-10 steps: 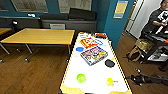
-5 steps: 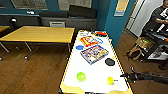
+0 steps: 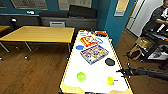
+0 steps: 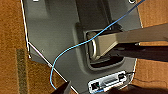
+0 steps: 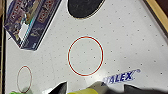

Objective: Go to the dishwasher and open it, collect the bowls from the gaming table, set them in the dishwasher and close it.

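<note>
The head camera looks forward and down from high over the near end of the white tabletop [image 3: 95, 72]. The right wrist camera faces straight down, close above that surface — both share the purple game box [image 3: 94, 54] and the dark disc [image 3: 109, 61]. The left wrist camera points down at the robot's grey base [image 4: 57, 37] and wooden floor [image 4: 12, 37].

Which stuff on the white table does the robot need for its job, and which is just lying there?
For the job:
- green bowl
- yellowish-green bowl
- gaming table
- right tool

Just lying about:
- purple game box
- red game box
- dark round disc
- blue disc
</note>
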`<state>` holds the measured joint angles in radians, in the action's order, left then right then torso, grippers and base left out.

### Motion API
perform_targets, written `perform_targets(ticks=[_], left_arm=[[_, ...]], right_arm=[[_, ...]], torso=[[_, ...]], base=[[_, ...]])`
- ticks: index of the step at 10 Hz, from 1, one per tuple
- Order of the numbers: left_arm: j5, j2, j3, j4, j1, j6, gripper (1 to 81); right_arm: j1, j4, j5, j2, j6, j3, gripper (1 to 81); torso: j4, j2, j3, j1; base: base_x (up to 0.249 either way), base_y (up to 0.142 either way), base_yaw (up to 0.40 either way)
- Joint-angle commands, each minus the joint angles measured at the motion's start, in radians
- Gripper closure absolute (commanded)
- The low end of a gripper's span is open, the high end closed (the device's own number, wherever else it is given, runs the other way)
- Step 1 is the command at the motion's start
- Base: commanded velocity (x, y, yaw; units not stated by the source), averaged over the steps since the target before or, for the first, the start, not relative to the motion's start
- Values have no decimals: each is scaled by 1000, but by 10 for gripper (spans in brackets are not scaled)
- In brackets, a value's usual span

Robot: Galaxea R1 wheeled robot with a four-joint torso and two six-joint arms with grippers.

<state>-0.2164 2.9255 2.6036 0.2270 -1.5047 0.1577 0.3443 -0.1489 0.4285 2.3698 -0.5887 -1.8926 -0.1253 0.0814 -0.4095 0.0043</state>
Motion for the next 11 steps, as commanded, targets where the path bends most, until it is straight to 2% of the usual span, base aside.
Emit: perform_targets(ticks=[1, 3, 11], left_arm=[[55, -5, -3, -11, 8, 0, 10], [57, -5, -3, -9, 8, 0, 10], [58, -6, -3, -11, 8, 0, 10]], right_arm=[[-95, -24, 35, 36, -2, -80, 10], [-69, -23, 30, 61, -2, -120, 10], [-73, -21, 15, 81, -2, -121, 10]], torso=[[0, 0, 0, 0], [0, 0, 0, 0], [0, 0, 0, 0]], base=[[0, 0, 0], [0, 0, 0], [0, 0, 0]])
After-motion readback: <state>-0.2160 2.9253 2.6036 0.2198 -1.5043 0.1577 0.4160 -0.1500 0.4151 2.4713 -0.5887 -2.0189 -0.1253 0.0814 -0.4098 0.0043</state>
